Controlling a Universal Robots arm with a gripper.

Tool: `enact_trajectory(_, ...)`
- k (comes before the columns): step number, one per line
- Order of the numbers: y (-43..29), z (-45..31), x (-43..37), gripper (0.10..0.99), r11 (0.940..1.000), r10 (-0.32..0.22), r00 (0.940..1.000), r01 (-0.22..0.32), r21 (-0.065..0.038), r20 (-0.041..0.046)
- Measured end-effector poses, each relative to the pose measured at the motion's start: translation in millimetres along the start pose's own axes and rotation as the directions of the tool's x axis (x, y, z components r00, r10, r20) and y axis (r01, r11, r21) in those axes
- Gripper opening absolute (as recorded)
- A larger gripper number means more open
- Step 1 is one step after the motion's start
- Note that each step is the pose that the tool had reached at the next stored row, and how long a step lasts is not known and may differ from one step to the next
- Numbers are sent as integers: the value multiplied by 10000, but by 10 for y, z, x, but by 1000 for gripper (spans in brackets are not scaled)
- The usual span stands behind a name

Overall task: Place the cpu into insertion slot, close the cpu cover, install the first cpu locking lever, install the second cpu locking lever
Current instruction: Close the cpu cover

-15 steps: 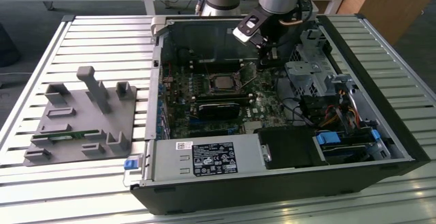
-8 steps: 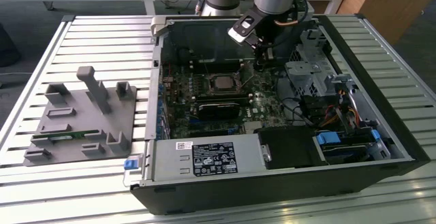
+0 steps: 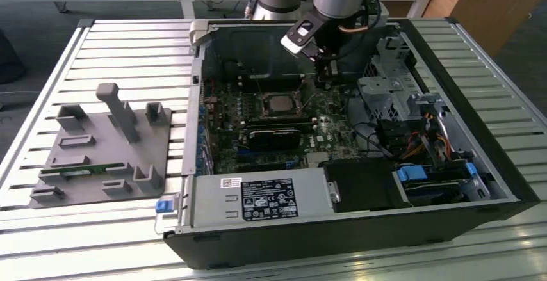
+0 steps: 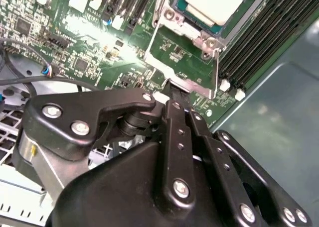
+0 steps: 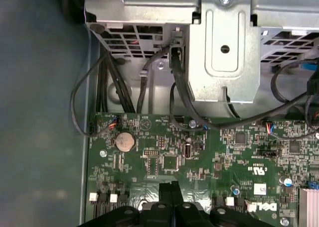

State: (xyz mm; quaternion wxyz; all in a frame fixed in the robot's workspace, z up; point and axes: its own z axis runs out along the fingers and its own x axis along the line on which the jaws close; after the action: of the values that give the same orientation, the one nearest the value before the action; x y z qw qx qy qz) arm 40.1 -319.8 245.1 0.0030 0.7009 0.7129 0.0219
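In the insertion slot [image 3: 263,97] sits the cpu [image 4: 215,2]. The cpu cover [image 4: 209,45] stands swung open beside it. The pincer [image 4: 173,91], fingers drawn together, touches the cover's outer edge inside the computer case [image 3: 342,236].

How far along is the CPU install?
Done: cpu sits in the insertion slot. In hand: gripper, fingers together, meets the free edge of the cpu cover, which stands open. Left: closing the cover, both locking levers.
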Motion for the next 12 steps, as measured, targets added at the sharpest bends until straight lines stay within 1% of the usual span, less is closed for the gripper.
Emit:
enact_trajectory(4, -44, -1, 1, 106, 10000, -1, 10000, 1, 0, -1)
enact_trajectory(12, -210, -2, 3, 106, 10000, 1, 10000, -1, -1, -1)
